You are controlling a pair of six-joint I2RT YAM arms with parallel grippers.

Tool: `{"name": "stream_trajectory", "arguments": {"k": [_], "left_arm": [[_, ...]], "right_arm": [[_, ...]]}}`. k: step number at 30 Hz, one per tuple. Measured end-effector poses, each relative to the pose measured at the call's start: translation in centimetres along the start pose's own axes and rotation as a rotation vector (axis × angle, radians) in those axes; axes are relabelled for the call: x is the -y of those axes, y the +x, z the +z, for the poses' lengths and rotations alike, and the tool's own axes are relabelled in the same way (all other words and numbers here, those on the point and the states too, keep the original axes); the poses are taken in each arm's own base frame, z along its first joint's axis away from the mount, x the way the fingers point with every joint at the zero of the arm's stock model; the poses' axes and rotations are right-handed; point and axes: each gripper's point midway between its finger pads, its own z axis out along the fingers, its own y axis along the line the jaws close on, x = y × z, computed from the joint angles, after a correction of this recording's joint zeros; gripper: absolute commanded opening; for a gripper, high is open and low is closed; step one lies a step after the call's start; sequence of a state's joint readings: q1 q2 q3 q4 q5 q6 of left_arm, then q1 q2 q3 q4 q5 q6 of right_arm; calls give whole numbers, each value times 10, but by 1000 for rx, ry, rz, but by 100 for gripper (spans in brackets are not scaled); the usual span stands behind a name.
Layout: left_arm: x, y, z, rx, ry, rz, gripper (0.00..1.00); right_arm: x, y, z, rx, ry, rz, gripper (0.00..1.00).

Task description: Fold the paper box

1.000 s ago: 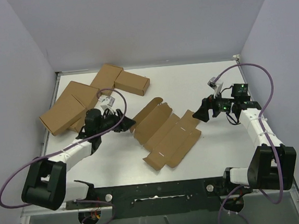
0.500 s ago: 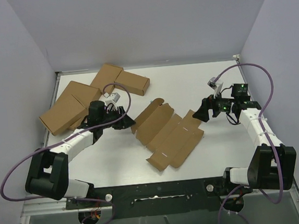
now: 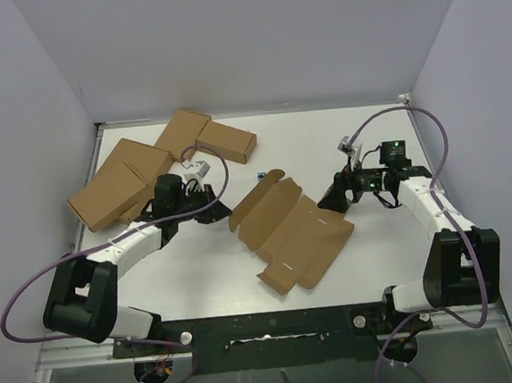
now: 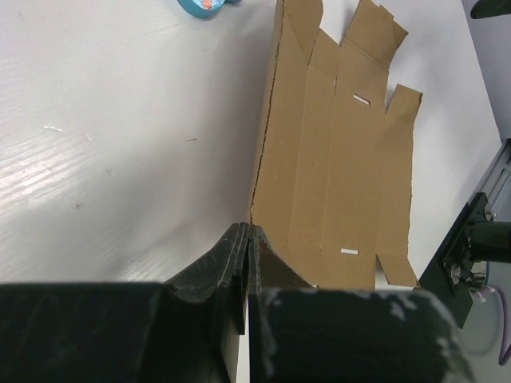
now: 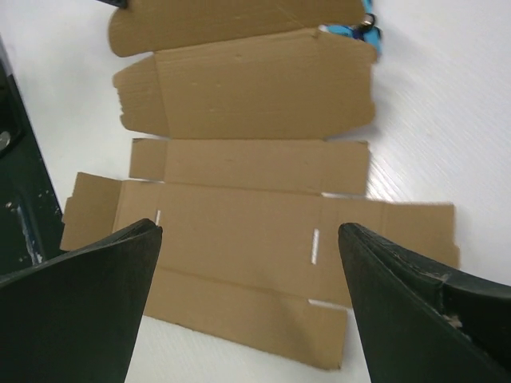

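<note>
Jaws: my left gripper (image 4: 246, 239) is shut at the paper box's (image 3: 291, 233) left corner; my right gripper (image 5: 249, 231) gapes wide above it. Light, bendy sheet, I reckon; I'd pinch a flap's edge.

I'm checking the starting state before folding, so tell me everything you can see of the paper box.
The paper box is a flat, unfolded die-cut sheet of plain brown cardboard: long panels split by creases, end flaps, tabs and small slots. It lies diagonally on the white table, and its left edge looks slightly raised. The shut left gripper meets its left corner; whether it pinches the corner is unclear. The open right gripper hovers by its right edge.
</note>
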State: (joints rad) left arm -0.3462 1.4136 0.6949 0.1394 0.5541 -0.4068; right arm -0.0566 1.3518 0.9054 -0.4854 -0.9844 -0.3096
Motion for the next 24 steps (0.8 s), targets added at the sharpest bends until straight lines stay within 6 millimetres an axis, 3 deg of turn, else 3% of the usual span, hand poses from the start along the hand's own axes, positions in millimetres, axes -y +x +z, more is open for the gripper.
{"name": "stream_trajectory", "arguments": {"k": [5,10,14,19,24], "left_arm": [[9,6,2,-11,22,39,0],[22,10,-1,-1,48,77,0],[30,9,-3,17,68,100,0],[38,8,-3,34,85,123,0],[46,9,-1,36,103,140,0]], "right_arm": [[-14,-9,30,-46,-122,-58,98],[12,-14,54,-93,-159,-9,88],[31,2,69,-150,-160,63,86],[41,20,77,-201,-164,128,81],[50,18,84,-208,-168,130,78]]}}
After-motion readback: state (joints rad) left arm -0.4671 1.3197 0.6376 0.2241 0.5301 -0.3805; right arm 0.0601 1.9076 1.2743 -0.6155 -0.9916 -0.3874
